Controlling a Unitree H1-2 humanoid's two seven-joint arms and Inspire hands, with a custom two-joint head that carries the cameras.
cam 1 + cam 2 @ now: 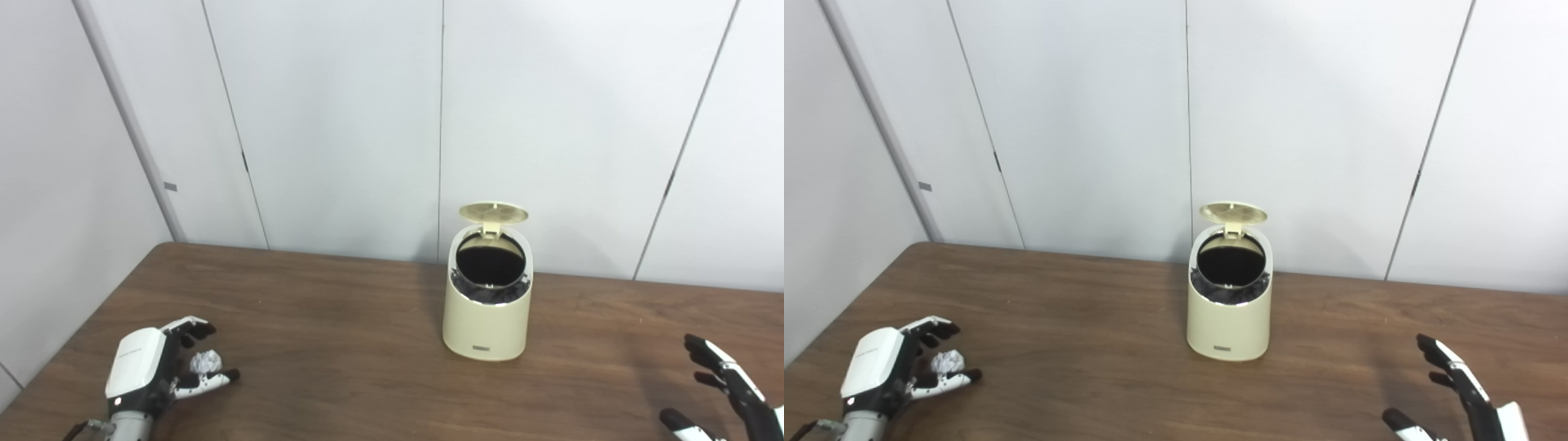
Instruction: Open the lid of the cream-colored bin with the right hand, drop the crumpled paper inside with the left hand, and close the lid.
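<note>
Cream-colored round plastic bin (487,318) sits mid-worktop (331,318), lid (493,213) flipped up. Left robot hand (160,366) at 8 o'clock cups the crumpled white paper ball (206,361); right robot hand (1454,392) at 4 o'clock is spread, empty.

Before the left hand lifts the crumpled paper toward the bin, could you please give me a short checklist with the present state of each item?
1. Lid of the cream bin is up: ok.
2. Bin opening unobstructed: ok.
3. Crumpled paper sits between the left hand fingers: ok.
4. Paper firmly gripped: cannot tell.
5. Right hand clear of the bin, open: ok.
6. Table path from paper to bin free: ok.
</note>
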